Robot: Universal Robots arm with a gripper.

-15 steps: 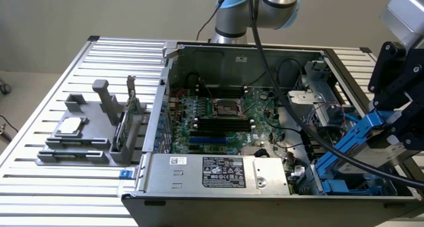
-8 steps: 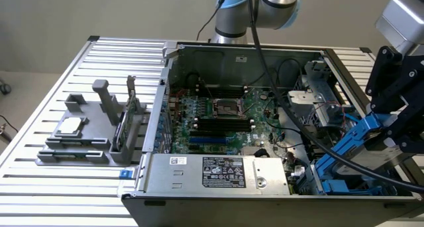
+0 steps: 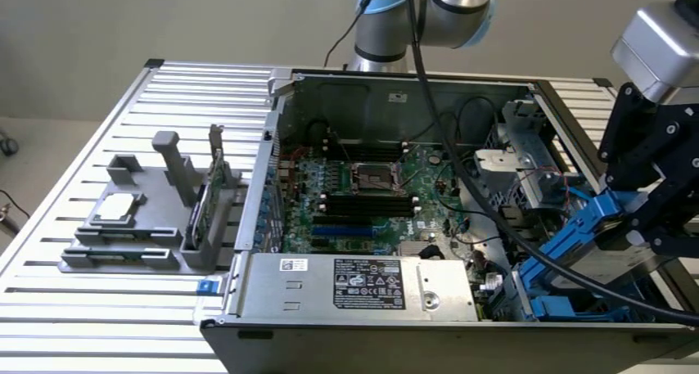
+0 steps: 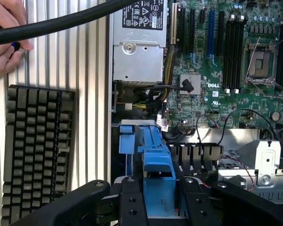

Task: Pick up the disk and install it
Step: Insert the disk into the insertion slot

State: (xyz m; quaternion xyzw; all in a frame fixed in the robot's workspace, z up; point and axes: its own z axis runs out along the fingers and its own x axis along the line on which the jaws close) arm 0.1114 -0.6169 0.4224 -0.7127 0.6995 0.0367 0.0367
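You have the slatted table under everything. The open case sits on it from the middle of the exterior view out toward 3 o'clock. The arm rises behind the case at 12 o'clock.

Inside the case, the board lies flat across the floor. The power supply sits along the front wall at 6 o'clock, with its label facing up.

In the wrist view you can see a keyboard flat on the slats just outside the case. At 9 o'clock in the exterior view there is a grey rack. A card stands on edge at the side of the rack nearest the case.

Your gripper is at 4 o'clock, over the corner of the case beside the power supply. Its black fingers are clamped on the disk, one on each side of the blue rails. The disk hangs tilted, with its upper end in the grip and its lower end down in that corner (you cannot tell from here whether it touches the bay).

A black cable runs from the arm across the board toward the gripper. In the wrist view a person's hand is over the slats near the keyboard, just behind that cable.

A small square chip lies flat on the rack, well away from the disk.
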